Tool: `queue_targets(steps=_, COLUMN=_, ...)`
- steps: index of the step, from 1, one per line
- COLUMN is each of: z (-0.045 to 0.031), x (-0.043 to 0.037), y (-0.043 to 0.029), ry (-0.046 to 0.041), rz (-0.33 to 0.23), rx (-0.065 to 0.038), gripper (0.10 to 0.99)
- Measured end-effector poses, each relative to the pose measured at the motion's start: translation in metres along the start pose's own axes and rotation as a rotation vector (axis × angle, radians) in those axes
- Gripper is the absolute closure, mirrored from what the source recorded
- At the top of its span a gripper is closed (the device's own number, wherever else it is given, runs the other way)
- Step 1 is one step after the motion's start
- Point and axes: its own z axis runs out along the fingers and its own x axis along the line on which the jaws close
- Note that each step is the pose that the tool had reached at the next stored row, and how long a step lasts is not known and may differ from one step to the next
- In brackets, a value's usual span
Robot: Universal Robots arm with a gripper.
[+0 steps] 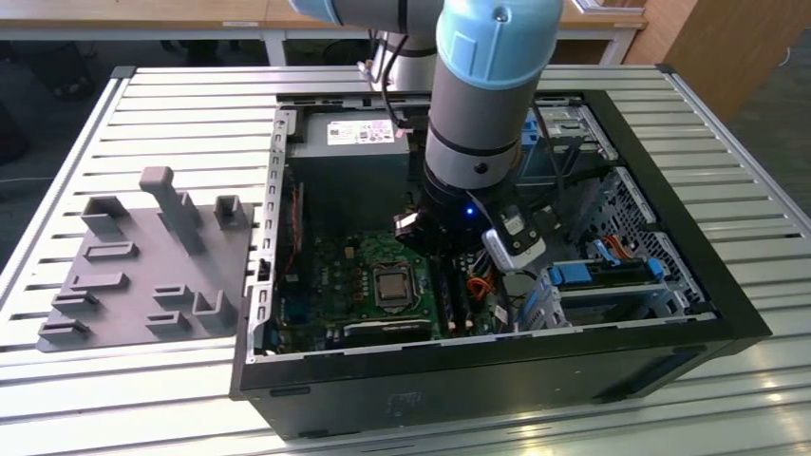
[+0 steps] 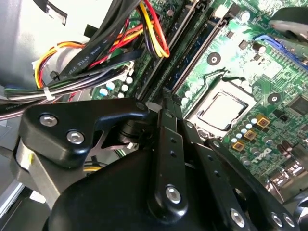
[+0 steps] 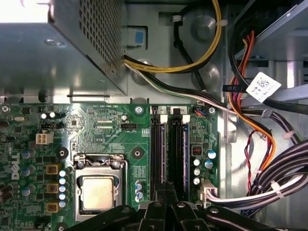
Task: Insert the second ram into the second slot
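While my arm (image 1: pixel 476 114) reaches down into the open case (image 1: pixel 481 380), my gripper (image 3: pixel 167 188) hangs low over the memory slots beside the processor socket (image 3: pixel 97 192). Its fingers look pressed together, and I see nothing pinched between them in either wrist view. Their tips meet over the near end of the slots.

Two thin blue sticks stand upright in the slots, parallel and apart. The second ram (image 3: pixel 162 144), as I judge it, is the one running out from under my fingertips, closer to the socket. The other stick (image 3: pixel 185 144) sits nearer the cables (image 3: pixel 250 120). Both seem to lie down in their slots, with white latches (image 3: pixel 162 118) at the far ends. Whether the ram is fully clicked home I cannot tell.

I expect such a stick to be light and stiff but brittle, a bare board with small chips and a contact edge that should not be touched. It is best held by its long top edge or short ends, kept upright, and pushed straight down without twisting
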Motion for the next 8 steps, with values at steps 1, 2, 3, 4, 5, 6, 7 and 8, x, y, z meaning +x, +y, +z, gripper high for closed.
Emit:
queue_targets(steps=1, z=0.0006, x=0.0000, y=0.0000, ry=0.0002, rz=0.000, rx=0.001, gripper=0.980)
queue_targets(steps=2, z=0.0005, x=0.0000, y=0.0001, ry=0.0003, rz=0.000, rx=0.001, gripper=0.980)
queue_targets(steps=3, z=0.0007, x=0.0000, y=0.0001, ry=0.0002, rz=0.000, rx=0.001, gripper=0.980)
queue_targets(steps=4, z=0.0003, x=0.0000, y=0.0001, ry=0.0002, rz=0.000, rx=0.001, gripper=0.980)
queue_targets(steps=5, z=-0.0008, x=0.0000, y=0.0002, ry=-0.0002, rz=0.000, rx=-0.001, gripper=0.980)
queue_targets(steps=6, z=-0.0030, x=0.0000, y=0.0005, ry=-0.0010, rz=0.000, rx=-0.004, gripper=0.980)
queue_targets(steps=7, z=-0.0062, x=0.0000, y=0.0009, ry=-0.0014, rz=0.000, rx=-0.006, gripper=0.980)
queue_targets(steps=8, z=-0.0107, x=0.0002, y=0.0006, ry=-0.0008, rz=0.000, rx=-0.004, gripper=0.980)
